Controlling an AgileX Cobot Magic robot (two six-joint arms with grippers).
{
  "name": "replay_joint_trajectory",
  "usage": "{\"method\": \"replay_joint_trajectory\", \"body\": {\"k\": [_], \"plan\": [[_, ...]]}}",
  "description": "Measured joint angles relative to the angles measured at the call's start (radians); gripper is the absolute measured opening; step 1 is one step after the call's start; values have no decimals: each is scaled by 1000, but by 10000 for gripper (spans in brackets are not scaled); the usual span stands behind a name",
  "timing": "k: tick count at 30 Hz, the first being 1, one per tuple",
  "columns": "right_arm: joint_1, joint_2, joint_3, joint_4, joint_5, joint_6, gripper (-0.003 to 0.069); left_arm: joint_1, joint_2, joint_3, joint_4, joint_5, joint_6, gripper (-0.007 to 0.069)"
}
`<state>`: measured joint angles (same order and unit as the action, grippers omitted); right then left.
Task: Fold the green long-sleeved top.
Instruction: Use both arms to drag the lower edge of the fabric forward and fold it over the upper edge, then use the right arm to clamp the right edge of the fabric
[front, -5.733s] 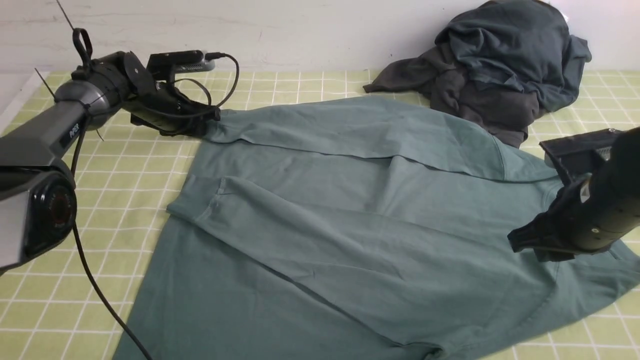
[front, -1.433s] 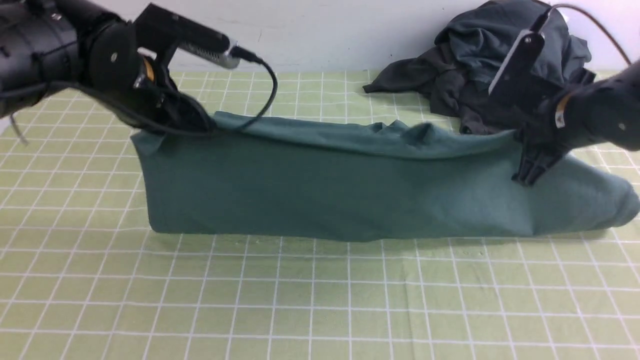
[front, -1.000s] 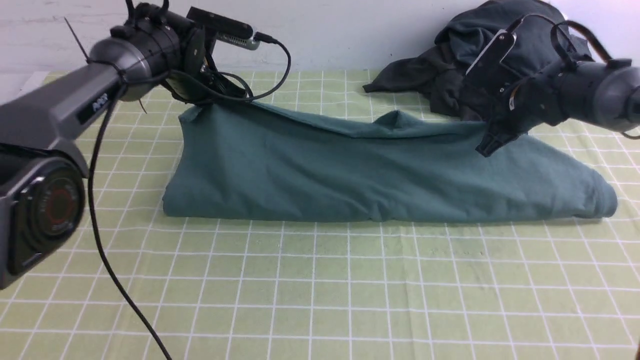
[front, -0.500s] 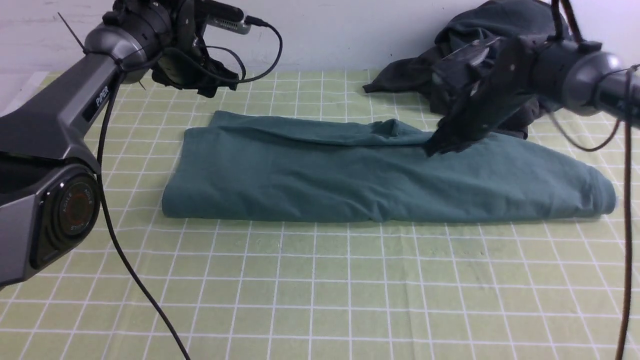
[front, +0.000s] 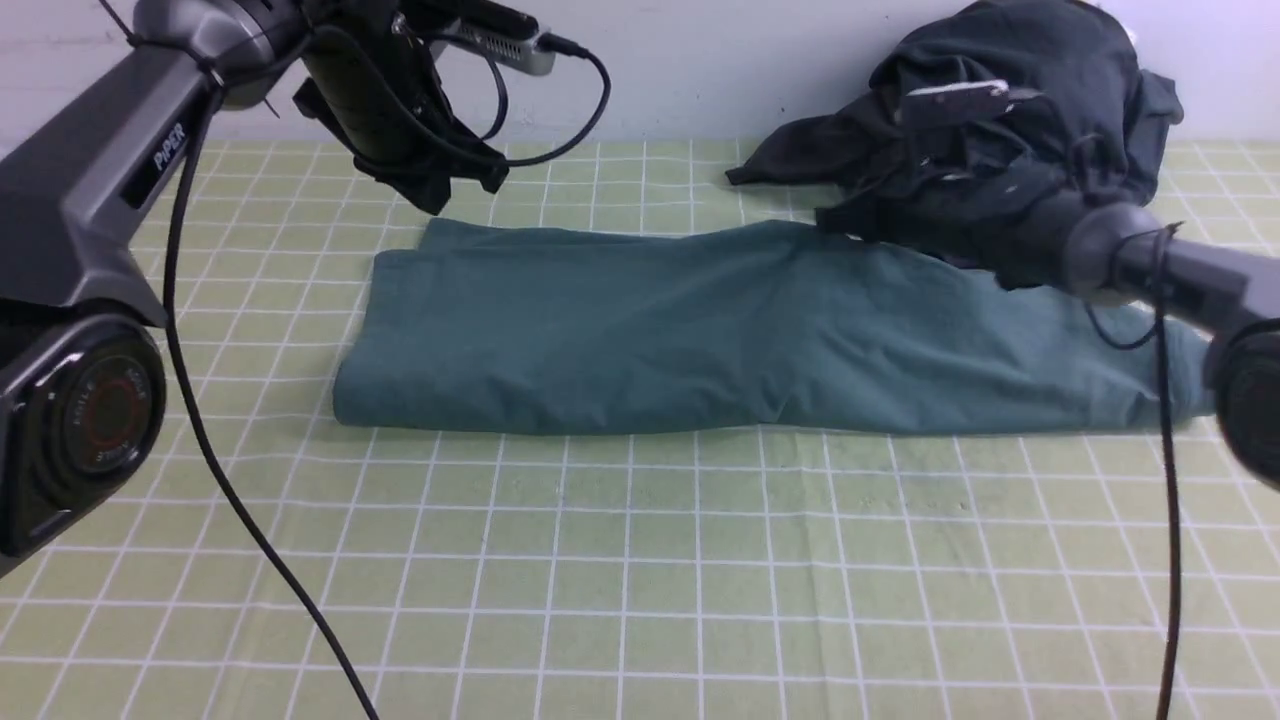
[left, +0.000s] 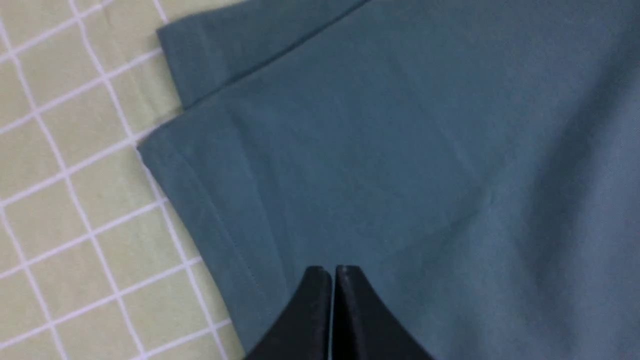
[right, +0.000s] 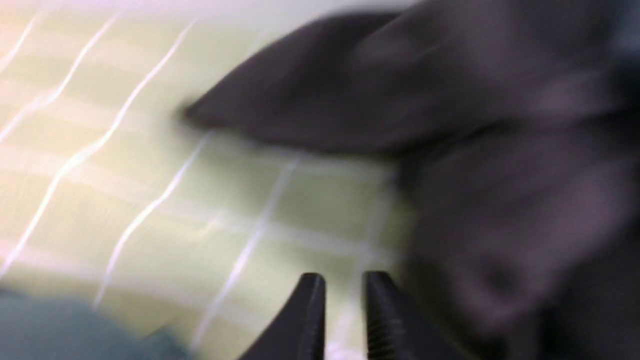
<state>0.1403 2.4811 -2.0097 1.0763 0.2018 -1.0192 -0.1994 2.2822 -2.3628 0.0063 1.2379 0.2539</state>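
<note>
**Surface** (front: 640, 580): yellow-green cloth printed with a white grid, flat; its near half is bare, probably kept as working room.

**Green long-sleeved top** (front: 700, 330): muted teal knit with a matte, soft face. It lies across the far half of the surface as a long low band, doubled lengthwise, apparently awaiting crosswise folds. The near edge is a rounded fold. At the left end a stitched hem shows, with the under layer peeking past the upper corner.

**Dark garments** (front: 1010, 90): a charcoal and slate heap, crumpled, at the far right against the wall, touching the top's far edge; it seems set aside.

**Left pincer** (left: 333, 280): black tapered fingers clenched tip to tip on nothing, hovering over the top's left end.

**Right pincer** (right: 342, 300): ribbed fingers narrowly parted and empty, beside the dark heap; the view is blurred.

**Cable** (front: 230, 500): thin and black, trailing from the left arm.
</note>
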Motion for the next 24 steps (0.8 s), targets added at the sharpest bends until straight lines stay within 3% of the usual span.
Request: {"method": "replay_joint_trajectory", "body": {"k": [4, 8, 9, 10, 11, 12, 15, 17, 24], "plan": [[-90, -132, -1, -120, 278, 68, 253, 0, -129, 103, 0, 0, -2, -3], [-178, -315, -13, -472, 698, 455, 312, 0, -379, 396, -41, -1, -2, -3], [-181, -326, -14, -492, 698, 455, 314, 0, -403, 429, -44, -1, 0, -3], [-200, -352, -18, -669, 854, 632, 335, 0, -503, 571, -77, -3, 10, -3], [-208, -353, -19, -777, 927, 727, 350, 0, -551, 662, -92, -11, 15, -3], [-210, -352, -19, -818, 939, 745, 353, 0, -575, 680, -99, -15, 15, -3], [-234, -287, -15, -1055, 1028, 952, 420, 0, -769, 964, -143, -157, 14, -3], [-249, -234, -10, -1126, 1033, 997, 463, 0, -887, 1116, -148, -242, 12, -3], [-272, -117, -10, -1126, 1032, 1052, 511, 0, -1157, 1464, -124, -360, 10, -3]]}}
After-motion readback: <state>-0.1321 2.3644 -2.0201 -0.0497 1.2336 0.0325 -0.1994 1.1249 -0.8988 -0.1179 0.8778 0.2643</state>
